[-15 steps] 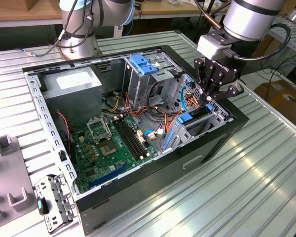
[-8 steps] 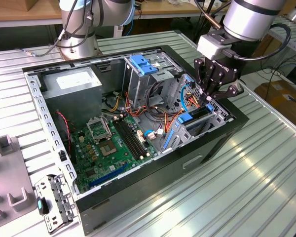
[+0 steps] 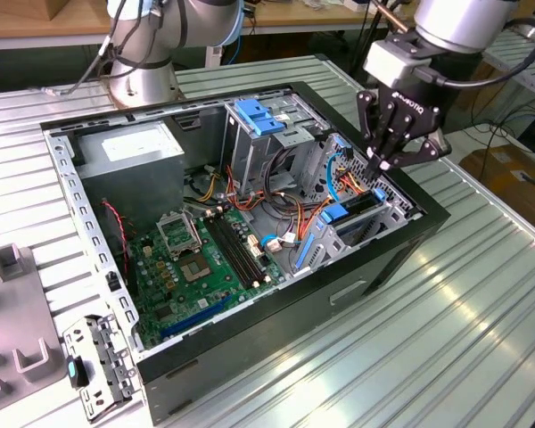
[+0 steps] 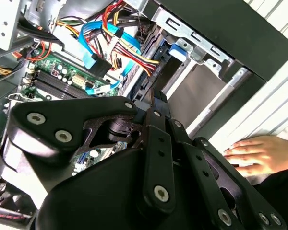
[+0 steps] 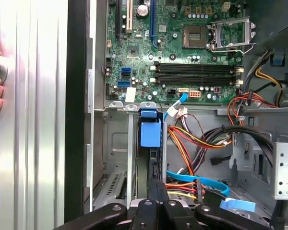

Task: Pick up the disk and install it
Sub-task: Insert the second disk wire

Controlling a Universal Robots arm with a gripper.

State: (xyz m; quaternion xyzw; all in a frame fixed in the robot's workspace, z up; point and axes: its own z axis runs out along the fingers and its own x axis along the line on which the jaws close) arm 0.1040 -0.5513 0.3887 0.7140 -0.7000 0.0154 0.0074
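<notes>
You have the ribbed metal table [image 3: 481, 312] carrying an open computer case [image 3: 401, 245], lying on its side with the motherboard [image 3: 205, 263] facing up. At the far side of the case stands the tall grey drive cage [image 3: 250, 147] with its blue latch on top; leave that alone, it is not your part.

The disk [image 3: 352, 212] sits on edge in the drive bay [image 3: 374, 223] at the exterior view's right end of the case, its blue carrier showing at the top. In the first wrist view you see the same disk [image 5: 150, 134] as a blue tab down in the slot, between the bay's 2 metal walls.

Your gripper [image 3: 375, 163] hangs just above the bay, over the disk's far end. The fingers [image 3: 381, 134] are drawn narrow, tips close together, and I judge they hold nothing; contact with the disk cannot be told.

Risks from here: the red, orange and yellow wire bundle [image 5: 192, 143] and the light-blue flat cable [image 5: 201, 184] run right beside the slot, so a sideways drift could snag them. Pressing while the carrier is tilted could jam it against the bay walls.

A person's hand [image 4: 254, 153] rests on the table just outside the case, near the arm's reach.
</notes>
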